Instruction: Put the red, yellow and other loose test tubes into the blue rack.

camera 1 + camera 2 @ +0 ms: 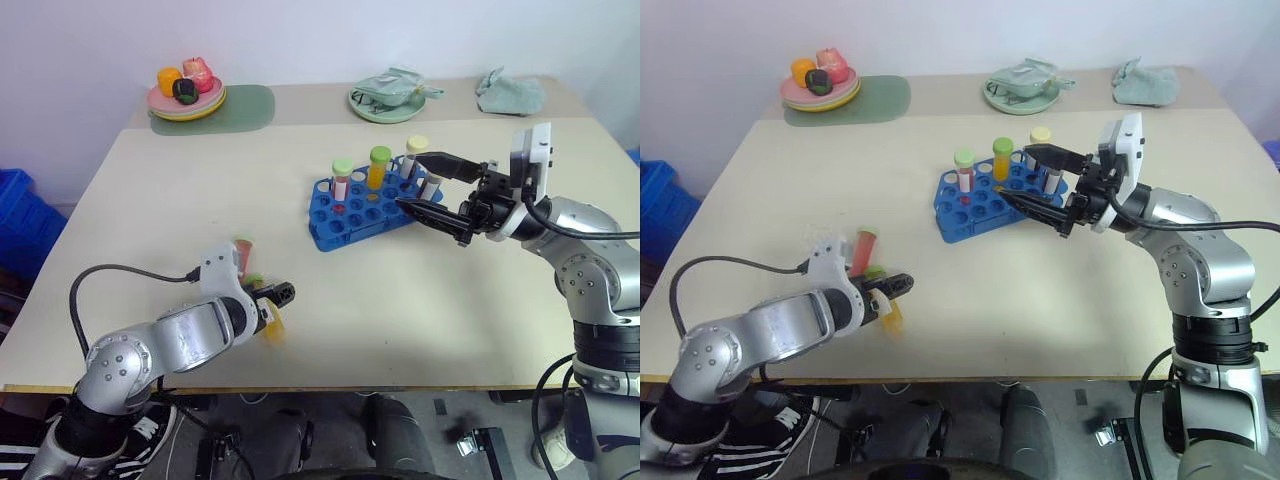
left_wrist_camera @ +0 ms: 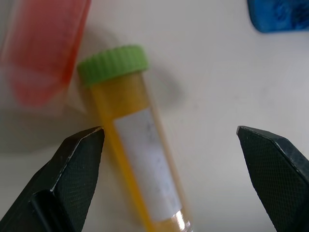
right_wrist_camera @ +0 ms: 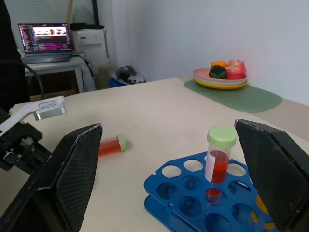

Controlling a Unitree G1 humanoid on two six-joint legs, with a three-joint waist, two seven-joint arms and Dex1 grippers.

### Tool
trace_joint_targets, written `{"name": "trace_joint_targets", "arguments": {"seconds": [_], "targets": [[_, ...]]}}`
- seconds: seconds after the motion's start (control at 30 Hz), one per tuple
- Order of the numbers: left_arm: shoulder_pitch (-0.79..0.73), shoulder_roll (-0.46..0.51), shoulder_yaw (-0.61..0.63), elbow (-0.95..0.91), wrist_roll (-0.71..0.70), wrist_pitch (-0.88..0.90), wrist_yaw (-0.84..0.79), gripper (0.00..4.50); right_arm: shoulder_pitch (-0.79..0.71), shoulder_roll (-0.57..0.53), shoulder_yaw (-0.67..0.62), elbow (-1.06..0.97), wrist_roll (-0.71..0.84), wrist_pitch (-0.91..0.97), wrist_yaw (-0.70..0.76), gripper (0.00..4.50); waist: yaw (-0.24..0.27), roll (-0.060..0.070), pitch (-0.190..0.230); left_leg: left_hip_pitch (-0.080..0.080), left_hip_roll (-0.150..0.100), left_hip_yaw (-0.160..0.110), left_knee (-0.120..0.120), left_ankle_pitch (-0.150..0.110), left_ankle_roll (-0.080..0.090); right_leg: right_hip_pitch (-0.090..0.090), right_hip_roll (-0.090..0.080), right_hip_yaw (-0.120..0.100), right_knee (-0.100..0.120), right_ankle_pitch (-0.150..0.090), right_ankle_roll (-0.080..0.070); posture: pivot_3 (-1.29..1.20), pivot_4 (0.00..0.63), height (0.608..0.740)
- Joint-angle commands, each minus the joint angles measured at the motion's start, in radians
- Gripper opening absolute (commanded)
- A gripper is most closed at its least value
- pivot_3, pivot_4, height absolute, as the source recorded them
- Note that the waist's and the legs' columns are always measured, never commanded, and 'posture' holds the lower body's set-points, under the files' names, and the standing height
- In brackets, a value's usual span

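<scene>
- Yellow tube [image 2: 137, 145], green-capped with a white label band, lies flat on the worktop [image 1: 200, 200] near the front edge, between the wide-spread fingers of the left tool [image 2: 169, 179]; neither finger touches it.
- Red tube [image 1: 866, 250] lies just beside the yellow tube, on its far-left side, its green cap [image 3: 121, 142] pointing toward the back.
- Left tool points down at the two lying tubes and carries nothing.
- Blue rack [image 1: 345, 222] sits further back, near the middle of the worktop, right of the loose tubes and well apart from them.
- Four tubes stand upright in it: a green-capped one with red liquid [image 1: 342, 178], a green-capped one with orange liquid [image 1: 378, 166], a cream-capped one [image 1: 415, 155] and a white-labelled one partly hidden by the right tool.
- Right tool [image 1: 425, 185] hangs at the rack's right end with its fingers wide apart and nothing between them; one finger is above the rack, the other at its near-right edge.
- Far back, a plate of toy fruit [image 1: 187, 92] rests on a green mat [image 1: 245, 108], with a green dish [image 1: 388, 98] and a crumpled cloth [image 1: 510, 93] to its right.
</scene>
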Motion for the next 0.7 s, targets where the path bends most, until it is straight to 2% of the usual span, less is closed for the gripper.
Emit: {"name": "trace_joint_targets", "arguments": {"seconds": [0.03, 0.07, 0.1, 0.13, 0.2, 0.63, 0.7], "targets": [[-0.029, 0.005, 0.047, 0.033, 0.0, 0.058, -0.004, 4.5, 0.0, 0.002, -0.01, -0.023, 0.005, -0.001, 0.0, 4.48, 0.0, 0.0, 0.0, 0.0, 0.0, 0.0, 0.0, 0.0, 0.0, 0.0, 0.0, 0.0, 0.0, 0.0, 0.0, 0.0, 0.15, 0.74], [-0.033, -0.002, 0.05, 0.039, 0.0, 0.067, -0.003, 4.5, 0.001, 0.002, -0.011, -0.025, 0.005, 0.0, -0.001, 4.48, 0.0, 0.0, 0.0, 0.0, 0.0, 0.0, 0.0, 0.0, 0.0, 0.0, 0.001, 0.0, 0.0, 0.0, 0.0, 0.0, 0.15, 0.74], [-0.034, -0.013, 0.054, 0.043, 0.0, 0.072, 0.003, 3.96, 0.002, 0.001, -0.011, -0.026, 0.005, 0.001, -0.002, 4.5, 0.0, 0.0, 0.0, 0.0, 0.0, 0.0, 0.0, 0.0, 0.0, 0.0, 0.001, 0.0, 0.0, 0.0, 0.0, 0.0, 0.15, 0.74], [-0.033, -0.018, 0.055, 0.047, 0.0, 0.079, 0.009, 3.65, 0.004, -0.001, -0.011, -0.028, 0.004, 0.002, -0.002, 4.5, 0.0, 0.0, 0.0, 0.0, 0.0, 0.0, 0.0, 0.0, 0.0, 0.0, 0.001, 0.0, 0.0, 0.0, 0.0, 0.0, 0.15, 0.74], [-0.028, -0.035, 0.059, 0.046, 0.0, 0.084, 0.015, 2.74, 0.007, -0.003, -0.012, -0.029, 0.003, 0.002, -0.003, 4.5, 0.0, 0.0, 0.0, 0.0, 0.0, 0.0, 0.0, 0.0, 0.0, 0.0, 0.001, 0.0, 0.0, 0.0, 0.0, 0.0, 0.15, 0.74], [-0.042, -0.065, 0.098, 0.101, 0.0, 0.149, 0.02, 2.74, 0.001, -0.002, -0.014, -0.024, -0.008, 0.004, -0.009, 4.5, 0.001, 0.0, 0.0, 0.0, 0.001, 0.0, 0.0, 0.0, -0.001, 0.0, 0.001, 0.0, 0.0, 0.0, 0.0, 0.0, 0.15, 0.74], [-0.048, -0.077, 0.103, 0.107, 0.0, 0.153, 0.024, 2.19, 0.001, -0.002, -0.013, -0.026, -0.009, 0.004, -0.009, 4.5, 0.001, 0.0, 0.0, 0.0, 0.001, 0.0, 0.0, 0.0, -0.001, 0.0, 0.001, 0.0, 0.0, 0.0, 0.0, 0.0, 0.15, 0.74]]}}
